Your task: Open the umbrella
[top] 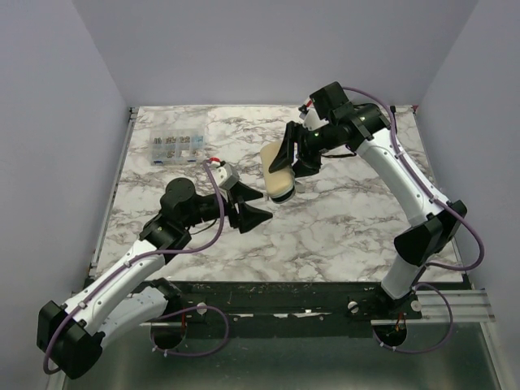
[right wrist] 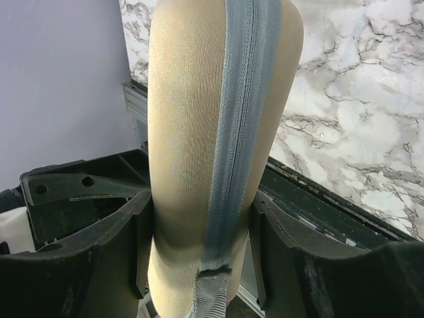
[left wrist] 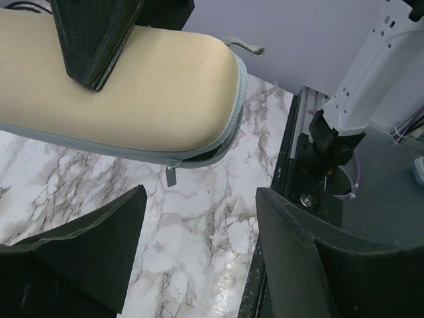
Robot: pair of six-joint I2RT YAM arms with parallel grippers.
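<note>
The umbrella is in its cream-beige sleeve with a grey zipper strip, held lifted above the marble table. My right gripper is shut on it near one end; in the right wrist view both fingers press the sleeve from either side. My left gripper is open and empty, just left of and below the umbrella's near end. In the left wrist view the sleeve hangs above the open jaws, with its small zipper pull dangling. The dark canopy is hidden inside the sleeve.
A small clear compartment box lies at the back left of the marble table. The table's black front rail runs along the near edge. Purple walls enclose the back and sides.
</note>
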